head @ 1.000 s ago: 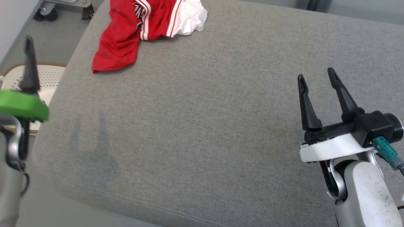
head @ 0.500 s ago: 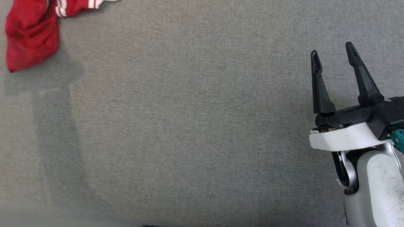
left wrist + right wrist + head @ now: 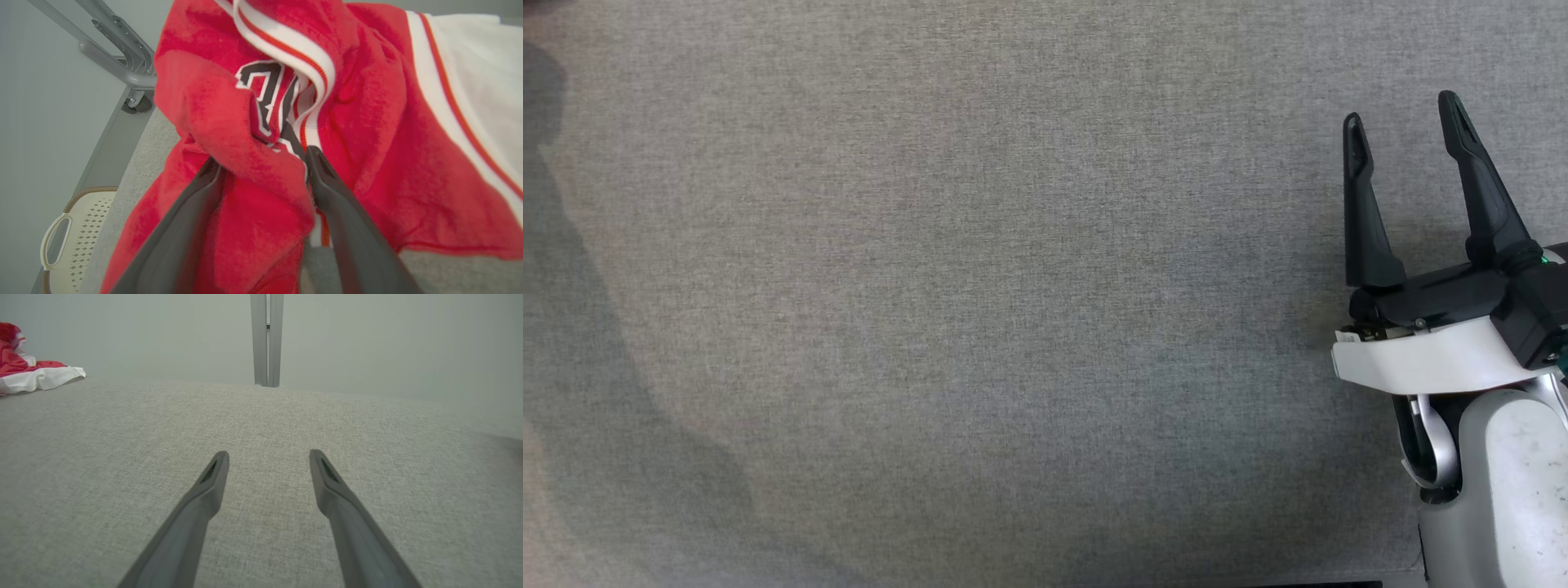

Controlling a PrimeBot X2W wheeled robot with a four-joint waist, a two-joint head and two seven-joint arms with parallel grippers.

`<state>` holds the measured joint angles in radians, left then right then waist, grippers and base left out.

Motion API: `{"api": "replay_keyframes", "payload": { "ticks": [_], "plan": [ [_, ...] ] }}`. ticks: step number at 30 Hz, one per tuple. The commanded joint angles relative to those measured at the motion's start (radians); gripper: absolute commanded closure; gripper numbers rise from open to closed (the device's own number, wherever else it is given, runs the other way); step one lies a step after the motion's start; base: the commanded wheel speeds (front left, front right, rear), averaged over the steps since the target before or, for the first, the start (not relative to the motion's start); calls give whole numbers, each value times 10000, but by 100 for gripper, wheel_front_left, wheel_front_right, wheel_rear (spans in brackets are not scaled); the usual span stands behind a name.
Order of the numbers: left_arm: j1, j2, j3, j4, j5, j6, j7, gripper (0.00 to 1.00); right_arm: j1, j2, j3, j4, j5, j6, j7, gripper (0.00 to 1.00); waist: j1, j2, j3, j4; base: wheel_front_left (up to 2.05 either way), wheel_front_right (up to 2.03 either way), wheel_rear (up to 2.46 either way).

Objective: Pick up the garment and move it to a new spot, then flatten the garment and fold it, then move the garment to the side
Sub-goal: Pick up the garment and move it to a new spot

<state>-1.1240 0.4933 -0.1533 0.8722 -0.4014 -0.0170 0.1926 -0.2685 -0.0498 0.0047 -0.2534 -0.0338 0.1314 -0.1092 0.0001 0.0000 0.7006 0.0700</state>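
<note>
Red sports jersey with white-and-red striped trim, a white panel and a dark printed number [image 3: 367,122], lying crumpled at a corner of the grey woven-fabric pad [image 3: 931,286]. In the right wrist view we see it as a small red-and-white heap [image 3: 24,371] at the far left, well apart from the right gripper [image 3: 1401,108]. That gripper hangs with its jaws spread over bare pad and holds nothing. The left gripper [image 3: 263,161] stands wide, its two dark fingers straddling a raised red fold. The fold seems not yet pinched, though the close view makes this hard to confirm.

Risks, as we judge them: the jaws may close on only the top layer, so the jersey would lift as a twisted bunch and be harder to flatten. They may also nip the pad's cover beneath. The jersey lies near the pad's edge, above a cream perforated plastic basket [image 3: 77,228] and beside a grey metal frame with a castor [image 3: 118,53]. A loose grip could let it slide off there.

Hidden: the fingertips' depth in the cloth, the layers beneath the fold, most of the number, and the jersey's outline, which is cut off by the frame.
</note>
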Motion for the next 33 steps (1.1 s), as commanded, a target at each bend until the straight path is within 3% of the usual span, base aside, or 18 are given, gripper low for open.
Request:
{"api": "replay_keyframes", "payload": {
  "ticks": [1,2,10,18,26,33],
  "plan": [
    [-184,89,16,123,-26,20,-82,96,-90,-15,-1,40,50,-16,-94,0,-1,0,77,-145,0,0,0],
    [-193,107,32,227,-42,77,-96,100,-106,-15,-4,69,63,-16,-119,0,-1,0,33,-137,0,0,0],
    [-180,236,-8,647,-6,25,-743,100,-180,-16,30,435,175,-16,-266,0,-1,0,-623,-60,0,0,0],
    [-398,319,-478,446,222,-445,-984,100,9,-18,40,1155,536,-16,-599,0,-1,0,-2019,-110,0,0,0],
    [-347,-106,-1157,-523,53,-977,-869,100,490,-15,-95,2233,1026,-16,-985,0,-1,0,-4005,-537,0,0,0],
    [224,-737,-1999,-2115,-498,-1119,-466,100,1088,-15,-252,2928,1358,-16,-1210,0,-1,0,-5541,-1165,0,0,0]
  ]
}}
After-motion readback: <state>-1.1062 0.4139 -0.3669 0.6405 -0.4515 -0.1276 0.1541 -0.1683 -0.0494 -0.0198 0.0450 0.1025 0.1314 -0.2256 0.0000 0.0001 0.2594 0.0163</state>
